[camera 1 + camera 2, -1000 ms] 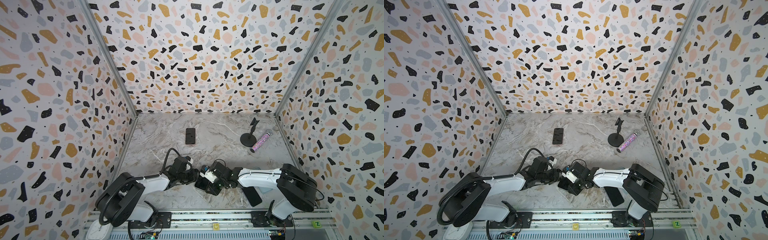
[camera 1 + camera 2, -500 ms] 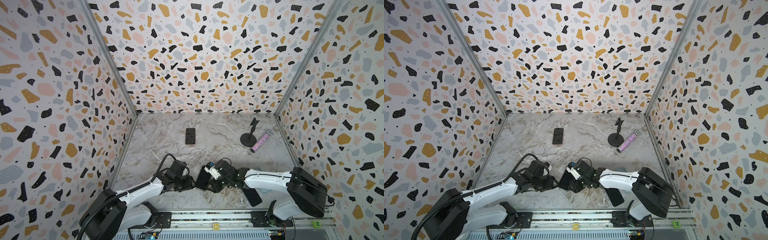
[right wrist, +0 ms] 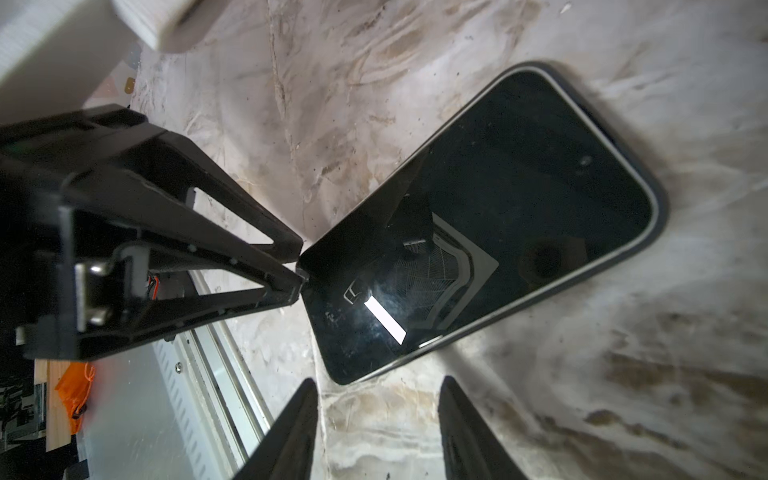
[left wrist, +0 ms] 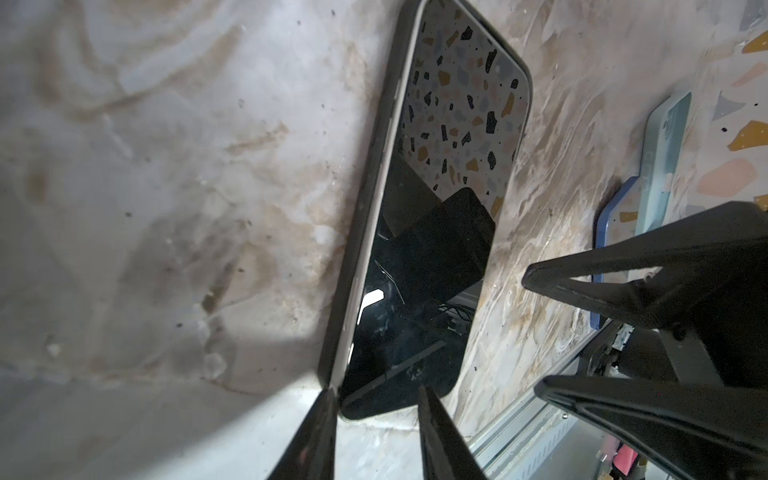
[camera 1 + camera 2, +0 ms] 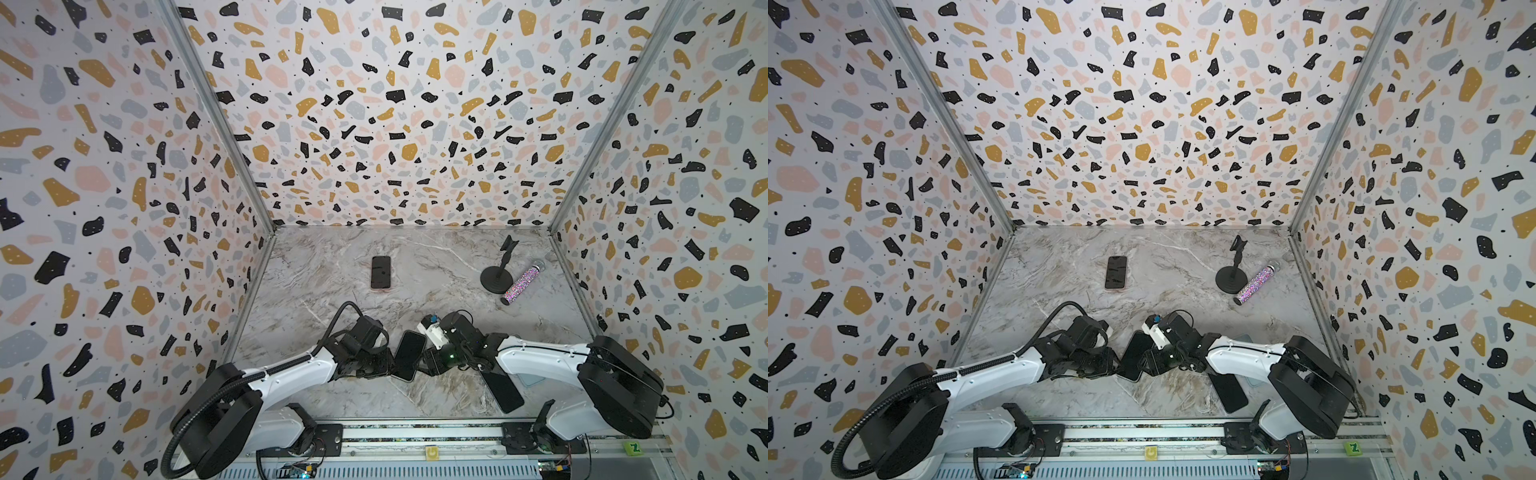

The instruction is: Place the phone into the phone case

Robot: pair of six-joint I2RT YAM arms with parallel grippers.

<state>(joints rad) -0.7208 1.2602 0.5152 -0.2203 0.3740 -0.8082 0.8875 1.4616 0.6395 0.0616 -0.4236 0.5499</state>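
Nearest the rail, a second phone (image 5: 503, 392) is lying flat on the desk (image 5: 332, 291) under the right arm, with a pale blue flat piece (image 4: 665, 133) near it. Just beyond, the phone (image 5: 409, 353) is resting between the two grippers, screen up and askew. It is already sitting in a dark case (image 4: 365, 216), whose rim is showing around the phone's pale edge. The left gripper (image 4: 375, 392) is meeting the phone's near corner. Its fingers (image 4: 316, 436) are standing narrowly apart, one at the case's edge and one over the screen; whether they are clamping it cannot be told. The right gripper (image 3: 378, 380) is hanging just short of the phone's end, its fingers (image 3: 461, 436) partly open and holding nothing. Farther back, near the middle of the desk, a third phone (image 5: 381, 272) is lying face up. At the far right, a black stand (image 5: 496, 278) is standing upright, with a glittery microphone (image 5: 520, 286) lying just beside its base.
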